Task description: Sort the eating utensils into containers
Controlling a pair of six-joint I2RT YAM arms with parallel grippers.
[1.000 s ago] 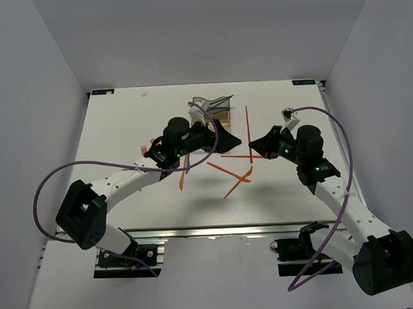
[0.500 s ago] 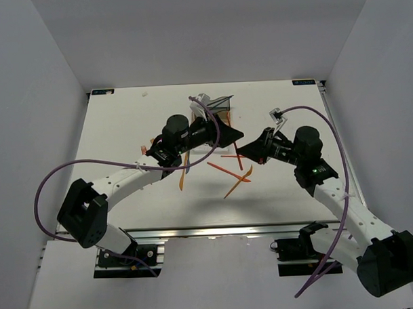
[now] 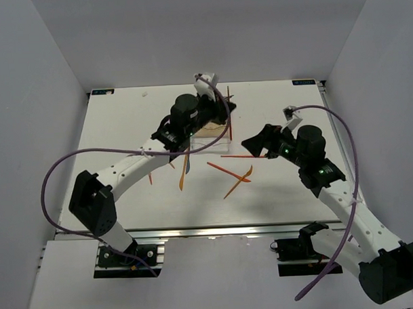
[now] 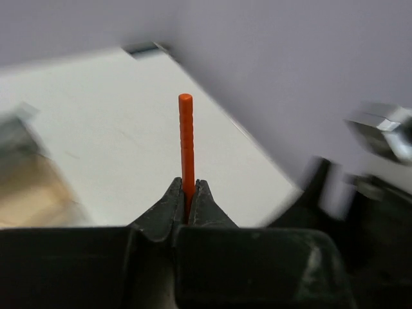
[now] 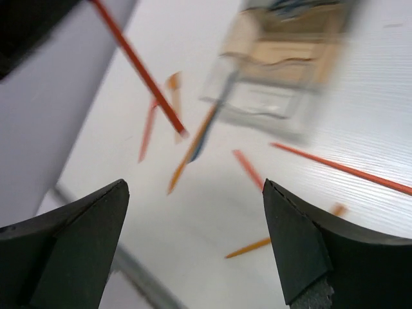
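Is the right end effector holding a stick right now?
No, the right end effector has its fingers spread wide apart, and nothing sits between them in the right wrist view.

The top external camera sits high behind the near edge of the table (image 3: 117, 124) and looks down and forward over its whole surface from well back. The left wrist camera is mounted close behind the left gripper (image 4: 187, 185) and sights along its pinched fingertips and the orange stick (image 4: 186, 138) between them, toward a far table corner and the wall (image 4: 290, 77). The right wrist camera looks obliquely down at the table from close between the wide-spread fingers of the right gripper (image 5: 193, 187), sharing the blurred containers (image 5: 283, 64) and scattered utensils (image 5: 246, 168) with the overhead view.
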